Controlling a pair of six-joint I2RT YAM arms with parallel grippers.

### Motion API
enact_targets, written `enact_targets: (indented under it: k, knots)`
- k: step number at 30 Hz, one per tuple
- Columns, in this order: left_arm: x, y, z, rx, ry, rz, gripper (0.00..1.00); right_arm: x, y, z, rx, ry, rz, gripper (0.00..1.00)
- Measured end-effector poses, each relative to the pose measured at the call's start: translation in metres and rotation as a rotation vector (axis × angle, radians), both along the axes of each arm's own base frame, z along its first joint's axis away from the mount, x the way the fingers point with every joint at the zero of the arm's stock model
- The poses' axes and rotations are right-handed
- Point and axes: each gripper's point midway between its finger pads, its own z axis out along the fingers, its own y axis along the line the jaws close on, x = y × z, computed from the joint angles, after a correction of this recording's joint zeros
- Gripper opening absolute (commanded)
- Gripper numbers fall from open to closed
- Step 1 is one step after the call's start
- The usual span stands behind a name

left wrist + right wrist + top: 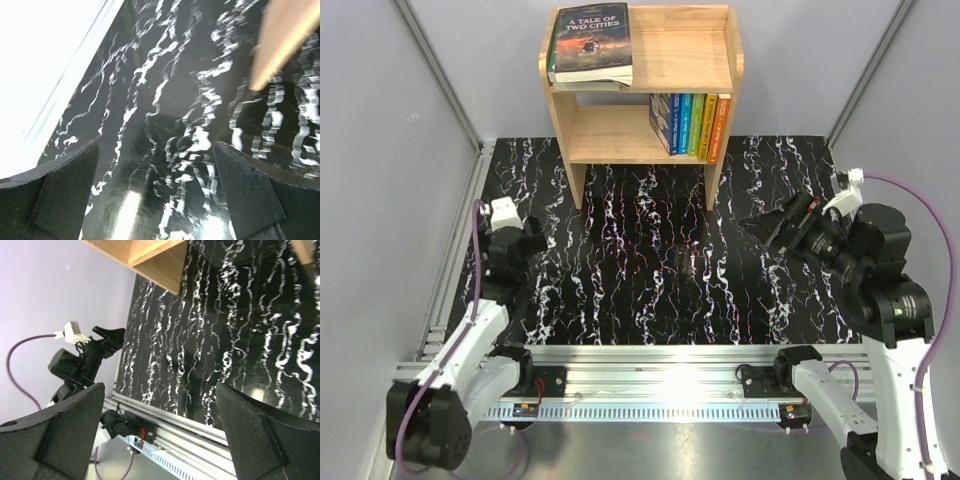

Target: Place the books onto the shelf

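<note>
Operator: Checking the top board first, what can't be made out?

Observer: You see "A Tale of Two Cities" [592,42] lying flat, cover up, at the left end of the shelf [700,60], on its top board. A pale page edge shows beneath it; whether one book or more lies under it, you cannot tell. The top board hides the back of the lower tier. Your left wrist view is smeared, and a wooden bar in its upper right corner is cut off by the frame.

Operator: And around it?

Observer: The row of books [690,125] stands at the right end of the lower tier, against the side panel. The black marbled mat [650,280] lies between the shelf and your arms, with the aluminium rail [650,365] along the near edge.

Operator: Which way do they point?

Observer: The row is upright with spines toward you, blue on the left through green to orange; the titles are too small to read. The flat book's long axis runs front to back.

Operator: Fingers?

Observer: Your left gripper [533,240] hovers over the mat's left side, spread wide and empty. Your right gripper [767,228], near the shelf's right leg, points leftward, released, with nothing between its fingers.
</note>
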Motion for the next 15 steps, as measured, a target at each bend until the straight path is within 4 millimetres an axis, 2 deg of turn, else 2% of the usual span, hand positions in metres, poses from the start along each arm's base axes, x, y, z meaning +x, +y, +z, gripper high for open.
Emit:
enact_targets:
  k: [3, 7, 9, 11, 15]
  knots:
    - [0.009, 0.018, -0.031, -0.022, 0.005, 0.035, 0.99, -0.008, -0.01, 0.003, -0.035, -0.016, -0.048, 1.0]
    - [0.025, 0.013, -0.072, -0.018, 0.064, 0.003, 0.99, -0.025, -0.029, -0.001, -0.082, -0.026, -0.138, 1.0]
    - [0.033, 0.013, -0.086, 0.004, 0.085, -0.007, 0.99, -0.03, -0.037, -0.004, -0.093, -0.032, -0.179, 1.0]
    - [0.038, 0.015, -0.092, 0.038, 0.09, -0.018, 0.99, -0.032, -0.044, -0.01, -0.091, -0.038, -0.223, 1.0]
    - [0.048, 0.018, -0.083, 0.05, 0.019, -0.055, 0.99, -0.025, -0.054, -0.034, -0.037, -0.024, -0.323, 1.0]
